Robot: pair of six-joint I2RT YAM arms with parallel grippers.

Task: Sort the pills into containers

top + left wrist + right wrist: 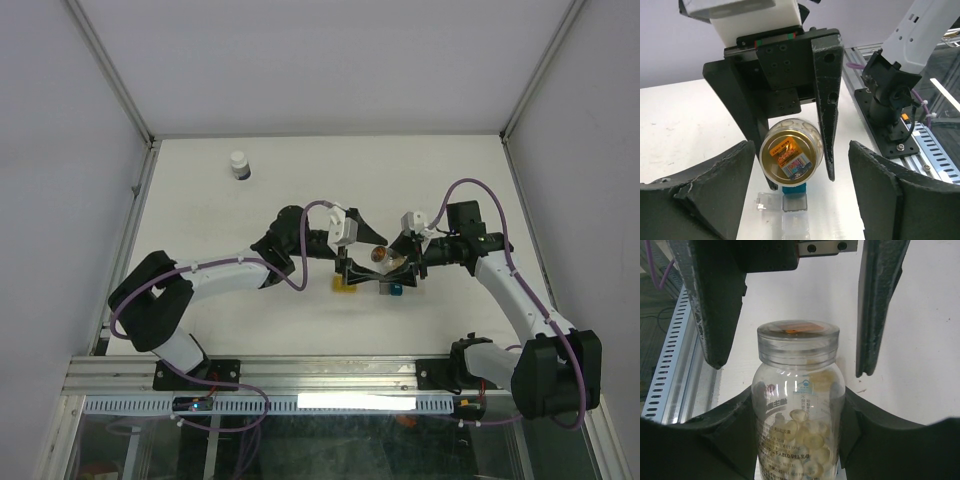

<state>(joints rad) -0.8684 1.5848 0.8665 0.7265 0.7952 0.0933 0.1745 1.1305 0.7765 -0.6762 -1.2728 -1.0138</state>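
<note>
Our right fingers (pixel 705 440) clamp the smooth clear plastic bottle (pixel 797 355) of pale oval softgel pills (pixel 800 432) by its rounded body. Our left fingers (pixel 710 315) stand wide apart, flanking its round lid without touching it. On the matte white worktop (pixel 300 180) beneath, the square translucent yellow compartment (pixel 343 286) lies at 9 o'clock of the teal-and-clear compartment (pixel 396 290).

White table (pixel 300 180), pale grey walls (pixel 50 150), aluminium frame (pixel 111 70)

Both arms, the left arm (pixel 215 278) at lower left and the right arm (pixel 520 300) at lower right, have white links and black joints. A purple cable (pixel 468 182) follows each one. The fingers (pixel 700 190) are rough black wedges.
</note>
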